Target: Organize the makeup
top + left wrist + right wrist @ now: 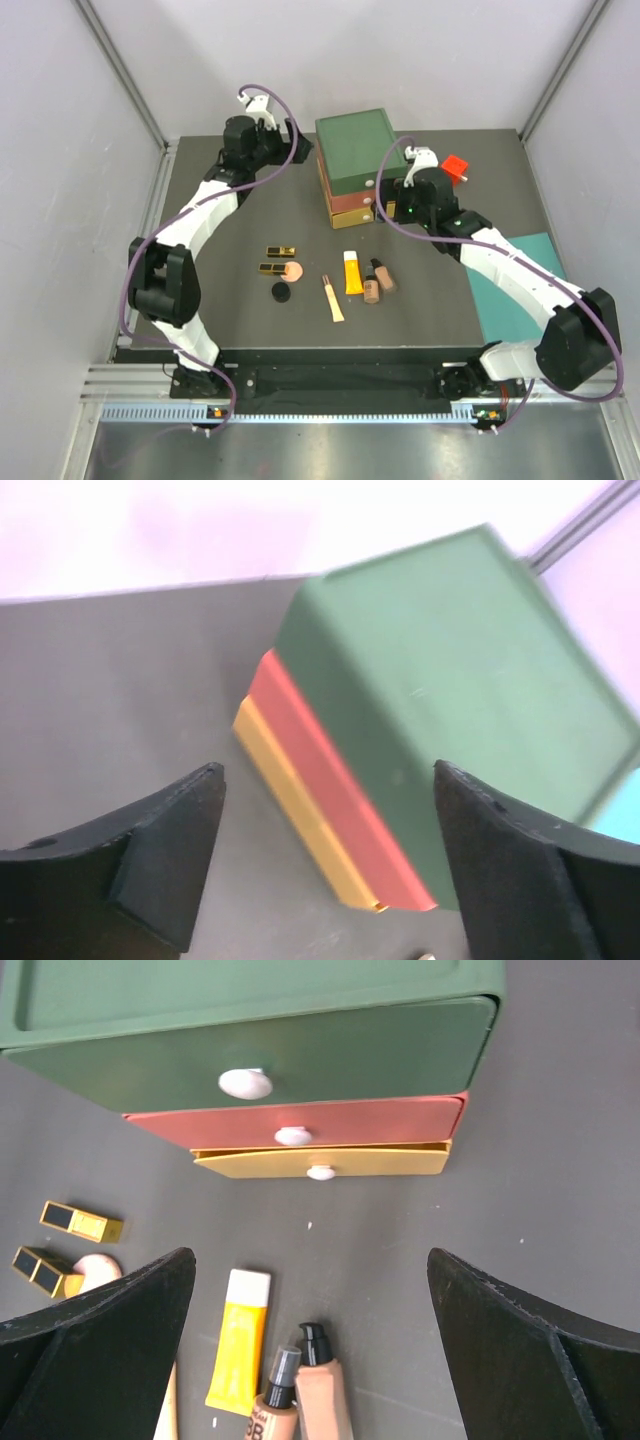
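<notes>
Overhead, makeup [352, 273] apparently untouched; left fingers [165, 865] and right fingers [100, 1345] spread wide, empty.

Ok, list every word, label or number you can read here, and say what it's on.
"BB": on the left tan bottle, at the right wrist view's bottom edge, partly cut off.
Smaller print just above it: too small to read.
Yellow-orange tube, gold-black cases, drawer box: no readable text.
</notes>
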Tool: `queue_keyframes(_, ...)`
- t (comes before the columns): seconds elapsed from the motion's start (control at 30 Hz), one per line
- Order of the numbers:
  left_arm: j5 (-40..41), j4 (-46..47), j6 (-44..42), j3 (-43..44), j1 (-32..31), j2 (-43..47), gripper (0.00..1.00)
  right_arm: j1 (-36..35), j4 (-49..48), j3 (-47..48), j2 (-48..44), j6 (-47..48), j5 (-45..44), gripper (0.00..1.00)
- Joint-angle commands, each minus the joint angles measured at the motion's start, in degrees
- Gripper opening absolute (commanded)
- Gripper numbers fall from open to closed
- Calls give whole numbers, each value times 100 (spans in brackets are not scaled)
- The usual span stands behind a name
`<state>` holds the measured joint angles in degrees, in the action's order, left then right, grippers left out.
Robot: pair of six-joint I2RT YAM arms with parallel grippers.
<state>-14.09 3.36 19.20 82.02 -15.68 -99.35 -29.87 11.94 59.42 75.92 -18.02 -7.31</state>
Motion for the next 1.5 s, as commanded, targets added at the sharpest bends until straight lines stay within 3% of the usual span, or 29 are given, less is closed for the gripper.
queue_keyframes(0.0, -402, 561, 145, 253, 30, 337, 74, -72, -236, 369, 98, 79, 186, 100)
queue_keyframes(0.07, -445, 640, 250, 253, 21, 311, 67, -81, -271, 404, 160, 71, 230, 100)
queue_keyframes(0.2, -621, 579, 347, 411, 4, 188, 19, -72, -315, 527, 379, 88, 265, 100)
queue_keyframes(0.23, -639, 587, 417, 438, -22, 171, 2, -72, -333, 579, 458, 88, 274, 100)
queue_keyframes(0.27, -674, 613, 444, 438, -40, 136, 0, -81, -342, 606, 494, 88, 309, 99)
queue_keyframes(0.5, -1025, 930, 541, 622, -365, -66, 0, -72, -500, 685, 652, 71, 336, 98)
queue_keyframes(0.67, -1096, 589, 198, 1026, -822, -496, 0, -72, -605, 817, 784, 115, 55, 98)
queue_keyframes(0.77, -1053, 491, 58, 1123, -963, -638, 0, -72, -693, 957, 872, 115, 2, 91)
queue_keyframes(0.83, -991, 456, 14, 1115, -981, -717, 0, -72, -720, 1036, 916, 115, 37, 87)
queue_keyframes(1.47, -279, -212, -470, 1264, -981, -1007, 0, -142, -588, 1441, 1311, 730, 98, 79)
